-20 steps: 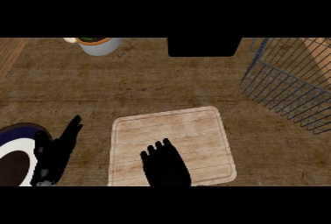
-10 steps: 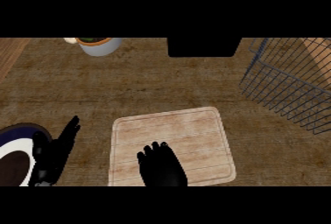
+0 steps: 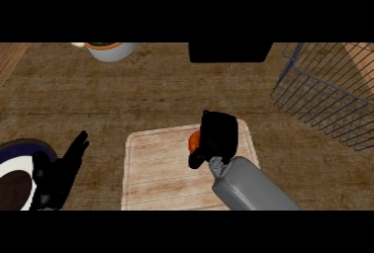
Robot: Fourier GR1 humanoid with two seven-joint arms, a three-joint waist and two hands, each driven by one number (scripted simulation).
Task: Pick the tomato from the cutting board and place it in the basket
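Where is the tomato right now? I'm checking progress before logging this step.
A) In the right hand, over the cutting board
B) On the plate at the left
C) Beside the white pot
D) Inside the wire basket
A: the right hand is curled round the orange-red tomato above the cutting board, while the wire basket at the right does not hold it.

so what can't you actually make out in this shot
- Tomato, head view: only an orange sliver shows; the right hand over it hides the rest, so whether it is lifted off the cutting board cannot be told.
- Basket: cut off by the right edge; its inside is not readable.
- Plate: cut by the left edge and partly behind the left hand.
- Pot at top: cropped, contents unclear.
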